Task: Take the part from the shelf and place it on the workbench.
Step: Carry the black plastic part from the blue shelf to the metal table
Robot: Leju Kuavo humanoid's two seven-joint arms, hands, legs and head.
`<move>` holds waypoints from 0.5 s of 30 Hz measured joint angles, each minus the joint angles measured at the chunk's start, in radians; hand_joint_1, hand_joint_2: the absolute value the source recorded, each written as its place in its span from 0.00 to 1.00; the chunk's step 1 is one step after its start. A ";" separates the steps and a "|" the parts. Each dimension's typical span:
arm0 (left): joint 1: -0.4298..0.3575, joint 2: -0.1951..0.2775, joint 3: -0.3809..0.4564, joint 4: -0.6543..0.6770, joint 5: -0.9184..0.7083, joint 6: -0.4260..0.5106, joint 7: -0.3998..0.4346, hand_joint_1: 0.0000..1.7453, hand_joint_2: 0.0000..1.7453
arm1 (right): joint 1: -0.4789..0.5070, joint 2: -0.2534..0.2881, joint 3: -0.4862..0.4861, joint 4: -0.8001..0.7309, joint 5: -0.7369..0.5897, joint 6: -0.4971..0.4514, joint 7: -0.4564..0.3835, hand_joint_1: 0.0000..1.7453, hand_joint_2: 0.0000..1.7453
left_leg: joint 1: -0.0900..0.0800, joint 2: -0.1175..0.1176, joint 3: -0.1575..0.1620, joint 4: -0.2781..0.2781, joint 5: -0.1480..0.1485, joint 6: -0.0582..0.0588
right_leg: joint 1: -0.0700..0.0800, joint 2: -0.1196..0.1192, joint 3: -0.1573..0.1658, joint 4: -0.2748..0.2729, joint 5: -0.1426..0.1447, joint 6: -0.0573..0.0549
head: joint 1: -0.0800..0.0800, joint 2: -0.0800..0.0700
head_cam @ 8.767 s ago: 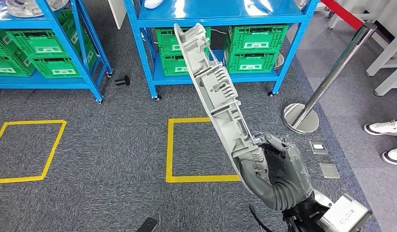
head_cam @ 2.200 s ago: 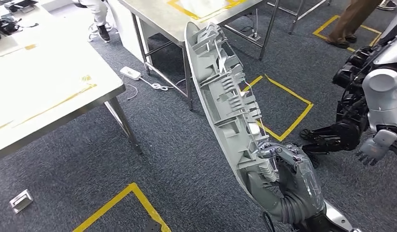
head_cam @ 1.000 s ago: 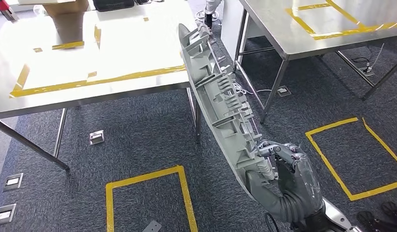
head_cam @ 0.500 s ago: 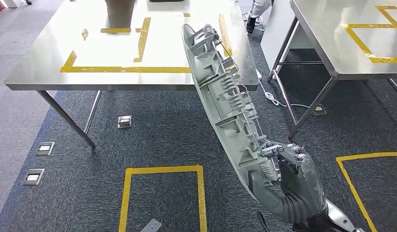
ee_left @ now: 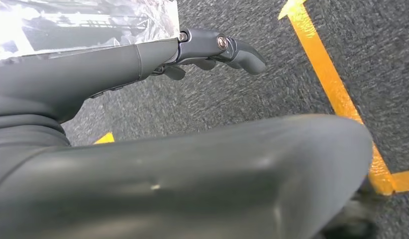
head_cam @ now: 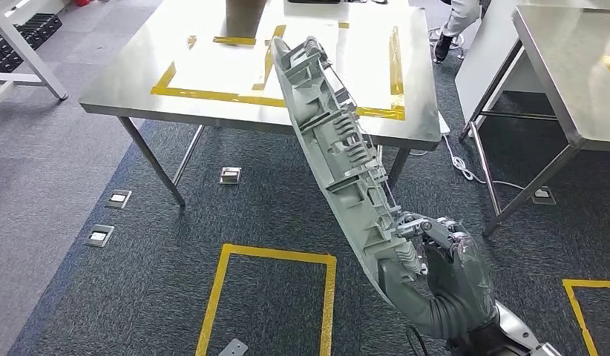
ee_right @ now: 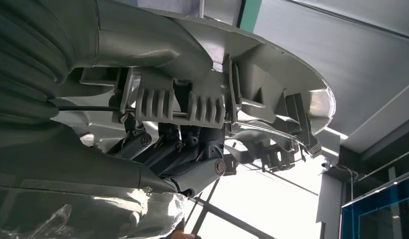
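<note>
The part (head_cam: 339, 159) is a long grey plastic panel with ribs and clips on its inner face. It stands tilted in the head view, its top end over the workbench's near edge. My right hand (head_cam: 447, 278) grips its lower end at the bottom right. In the right wrist view the dark fingers (ee_right: 177, 149) curl under the part's ribbed clips (ee_right: 272, 89). The workbench (head_cam: 139, 89) is a steel table marked with a yellow tape rectangle, ahead at the top. My left hand (ee_left: 43, 119) hangs over the carpet holding nothing, its fingers (ee_left: 217, 47) stretched out.
A second steel table (head_cam: 569, 67) stands at the right, with a white cable (head_cam: 461, 159) on the floor between the two. A yellow tape square (head_cam: 272, 297) marks the carpet below. Floor sockets (head_cam: 102, 233) lie at the left. A person's legs (head_cam: 454, 22) show at the top right.
The whole scene has swung round as the camera turned: blue shelves earlier, now the workbench lies ahead and nearer. The part stays in my right hand in the same pose.
</note>
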 joint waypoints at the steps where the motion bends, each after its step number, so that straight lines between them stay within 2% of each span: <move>1: -0.001 0.000 0.000 0.000 0.000 0.000 0.000 0.00 1.00 | 0.000 0.000 0.000 0.000 -0.002 -0.001 0.000 1.00 1.00 | -0.001 0.003 0.030 -0.055 0.015 0.003 | 0.001 -0.004 -0.002 0.006 -0.004 0.005 | -0.001 0.000; 3: -0.001 0.000 0.000 0.000 -0.001 0.000 0.001 0.00 1.00 | 0.000 0.000 -0.001 0.000 -0.005 -0.004 0.000 1.00 1.00 | -0.005 0.009 0.054 -0.099 0.014 0.014 | 0.005 -0.008 -0.007 0.014 -0.009 0.014 | -0.001 0.000; 5: 0.002 0.001 0.000 0.000 -0.001 -0.001 0.002 0.00 1.00 | 0.000 0.000 -0.002 0.000 -0.007 -0.006 0.000 1.00 1.00 | -0.006 0.008 0.054 -0.103 0.014 0.023 | 0.007 -0.007 -0.010 0.016 -0.009 0.010 | 0.002 0.000; 7: 0.005 0.001 0.000 0.000 -0.002 -0.001 0.003 0.00 1.00 | 0.000 0.000 -0.002 0.000 -0.008 -0.007 0.000 1.00 1.00 | -0.006 0.008 0.053 -0.104 0.015 0.025 | 0.007 -0.006 -0.008 0.012 -0.006 0.002 | 0.006 0.000; 8: 0.005 0.000 0.000 0.000 -0.002 -0.001 0.003 0.00 1.00 | 0.000 0.000 -0.002 0.000 -0.008 -0.007 0.000 1.00 1.00 | -0.007 0.008 0.053 -0.104 0.014 0.027 | 0.007 -0.006 -0.006 0.009 -0.005 0.002 | 0.007 0.000; 15: 0.005 0.000 0.000 0.000 -0.001 -0.001 0.004 0.00 1.00 | 0.000 0.000 -0.002 0.000 -0.008 -0.007 0.000 1.00 1.00 | -0.009 0.008 0.053 -0.104 0.013 0.036 | 0.006 -0.006 -0.002 -0.004 0.002 0.017 | 0.010 0.000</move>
